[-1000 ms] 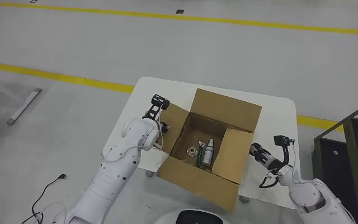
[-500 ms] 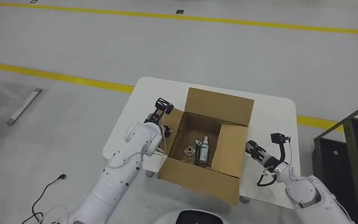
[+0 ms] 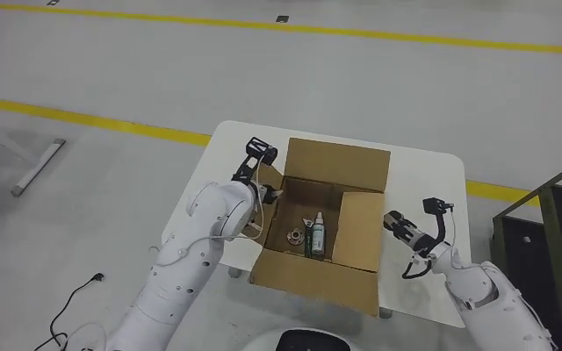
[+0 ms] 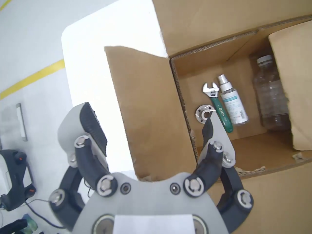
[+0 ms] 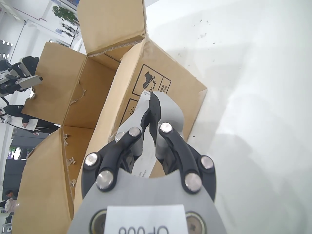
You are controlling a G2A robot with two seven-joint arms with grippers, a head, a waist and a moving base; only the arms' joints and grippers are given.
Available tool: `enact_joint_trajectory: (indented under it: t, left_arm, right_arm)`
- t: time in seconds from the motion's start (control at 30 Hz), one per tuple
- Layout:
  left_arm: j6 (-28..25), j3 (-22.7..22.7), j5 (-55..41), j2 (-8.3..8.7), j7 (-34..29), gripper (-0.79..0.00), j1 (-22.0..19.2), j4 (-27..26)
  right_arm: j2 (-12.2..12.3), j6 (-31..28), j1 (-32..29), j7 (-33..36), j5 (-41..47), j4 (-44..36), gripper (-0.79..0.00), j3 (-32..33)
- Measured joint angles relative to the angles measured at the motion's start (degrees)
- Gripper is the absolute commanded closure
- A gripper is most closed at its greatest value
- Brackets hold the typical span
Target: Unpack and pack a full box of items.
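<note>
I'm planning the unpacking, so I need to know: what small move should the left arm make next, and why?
Probably move the left gripper right, over the box and its contents: its open fingers straddle the side flap, which is already folded outward, clear of the wrench and spray bottle.

Matt corrugated cardboard box (image 3: pixel 316 281), clear glossy plastic bottle (image 4: pixel 270 93); shiny metal wrench (image 4: pixel 211 90), smooth table (image 3: pixel 421 175)

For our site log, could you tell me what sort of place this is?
Probably a factory or warehouse hall: wide grey floor with painted yellow lines, a metal rack at the edge, one white table.
</note>
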Motion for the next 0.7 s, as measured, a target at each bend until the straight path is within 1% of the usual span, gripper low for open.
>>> enact_joint_trajectory:
  t: [0.13, 0.23, 0.33, 0.53, 0.6, 0.7]
  left_arm:
    - [-1.16, 0.21, -3.91, -0.4, 2.96, -0.785, -0.3, -1.81]
    - [-2.58, 0.79, -9.65, -0.94, 5.71, -0.785, -0.7, -1.68]
    - [-3.64, 1.86, -17.16, -1.7, 7.46, -0.785, -1.49, -0.33]
    - [-7.06, 5.87, -31.02, -3.31, 8.19, -0.785, -3.1, 4.04]
    - [-7.94, 6.61, -32.4, -3.48, 8.28, -0.785, -3.42, 5.1]
    - [-7.89, 6.59, -32.19, -3.47, 8.3, -0.785, -3.42, 5.07]
  right_arm:
    - [0.47, 0.52, -3.03, -1.06, -0.16, -3.22, 0.0, 3.56]
    - [0.86, 0.9, -5.99, -1.48, 0.4, -5.98, 0.0, 6.96]
    - [1.19, 0.51, -9.04, -1.81, 0.69, -8.78, 0.0, 10.34]
    - [1.61, -0.5, -14.52, -3.84, -4.39, -13.18, 0.0, 15.34]
    - [1.6, -0.1, -15.94, -4.31, -6.14, -14.42, 0.0, 15.94]
    - [1.48, 0.55, -16.85, -3.82, -6.04, -15.24, 0.0, 15.86]
